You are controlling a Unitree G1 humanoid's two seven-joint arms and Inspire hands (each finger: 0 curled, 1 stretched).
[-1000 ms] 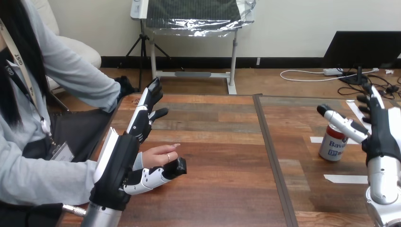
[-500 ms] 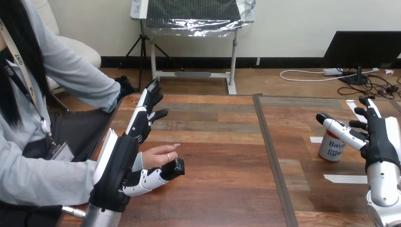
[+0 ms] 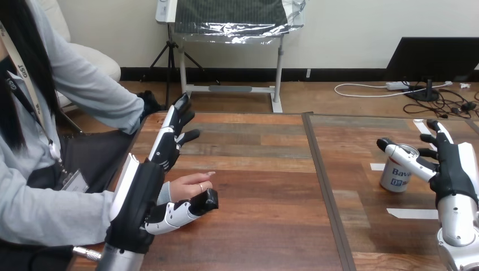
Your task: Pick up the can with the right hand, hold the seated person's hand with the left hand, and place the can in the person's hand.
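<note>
We are logging a wooden table (image 3: pixel 265 186), two boards meeting at a dark seam, with white tape strips (image 3: pixel 412 213) on its right half.
The can (image 3: pixel 395 178) is standing upright among the strips. The right hand (image 3: pixel 449 169), fingers spread, is sitting lower than a second ago, its thumb reaching over the can's top. The left hand (image 3: pixel 144 195), fingers straight, is staying beside the person's hand (image 3: pixel 189 186).

You have bright, even light across the wooden table (image 3: pixel 254 186), and its boards carry a soft sheen. Shadows are soft-edged and sit close under things: the can (image 3: pixel 395 179) casts a faint one at its base, and its metal top catches a small highlight.
</note>
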